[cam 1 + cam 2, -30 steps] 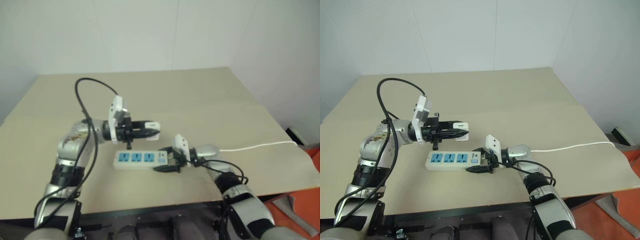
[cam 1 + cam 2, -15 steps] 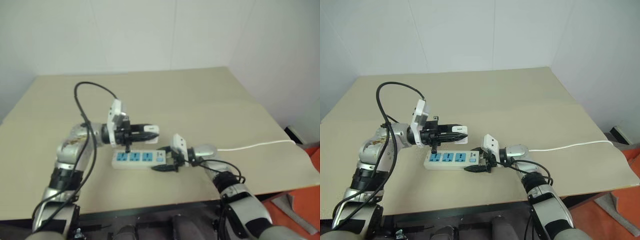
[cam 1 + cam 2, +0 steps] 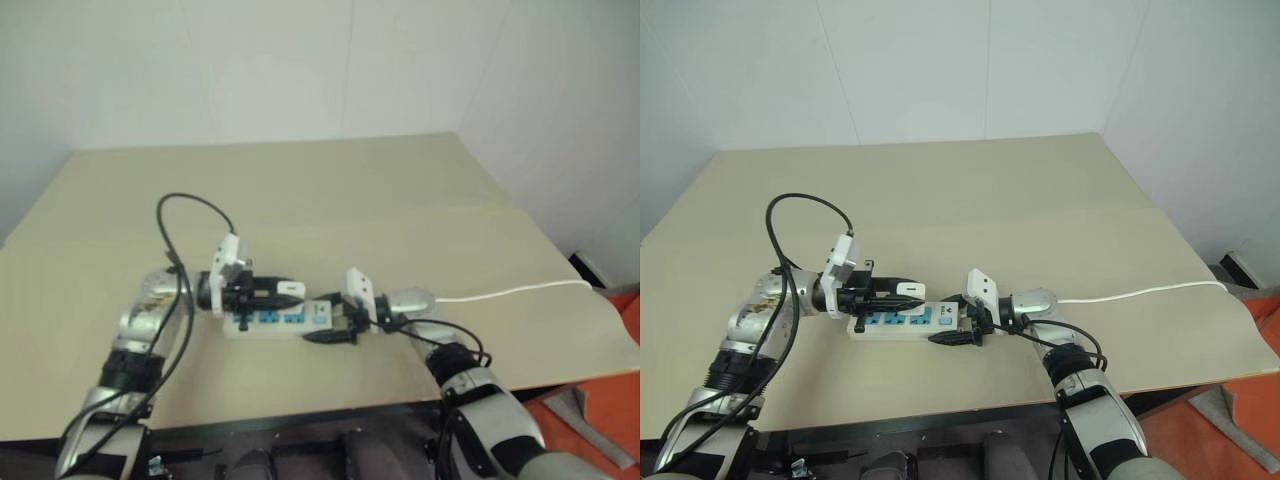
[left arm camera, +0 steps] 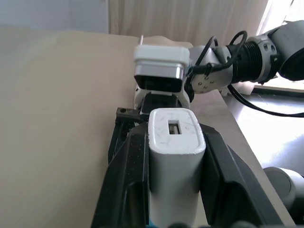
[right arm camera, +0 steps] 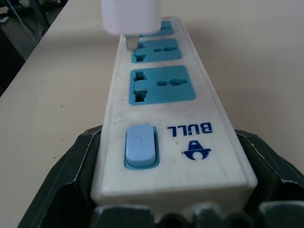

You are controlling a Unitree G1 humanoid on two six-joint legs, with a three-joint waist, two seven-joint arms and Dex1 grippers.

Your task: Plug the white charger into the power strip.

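A small white charger [image 4: 176, 156] is clamped between the two black fingers of the left gripper [image 3: 902, 291], hanging just above the blue socket nearest the switch of the power strip [image 5: 161, 121], its metal prongs still in the air, not seated. The white power strip lies flat near the front edge of a tan table [image 3: 970, 190], and the right gripper [image 3: 952, 327] has its fingers closed on the right end, where the blue switch sits. A thin white cord [image 3: 1160, 291] trails away to the right across the table.
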